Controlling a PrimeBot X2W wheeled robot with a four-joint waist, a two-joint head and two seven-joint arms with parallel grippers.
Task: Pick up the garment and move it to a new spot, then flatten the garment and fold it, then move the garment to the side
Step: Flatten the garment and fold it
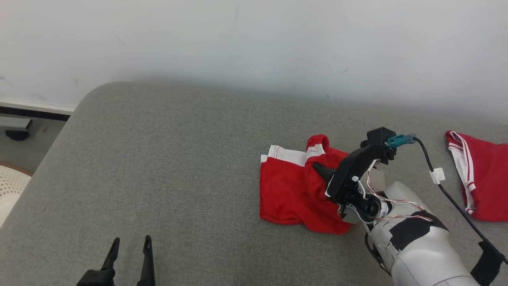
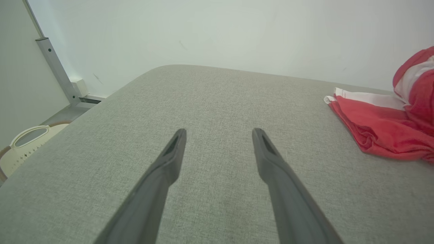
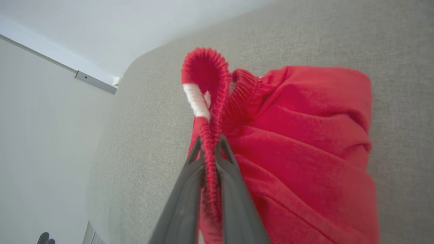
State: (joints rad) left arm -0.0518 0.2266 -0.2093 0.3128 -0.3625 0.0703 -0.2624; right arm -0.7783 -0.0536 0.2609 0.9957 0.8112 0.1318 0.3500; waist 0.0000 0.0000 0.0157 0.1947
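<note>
Head camera looks down; both low wrist cameras share its red garment (image 1: 285, 188).

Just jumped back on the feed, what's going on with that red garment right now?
The right gripper is shut on the elastic waistband of the red-and-white garment, bunched on the grey table. The left gripper is open and empty, off to the left. A second red garment lies at the far right.
</note>
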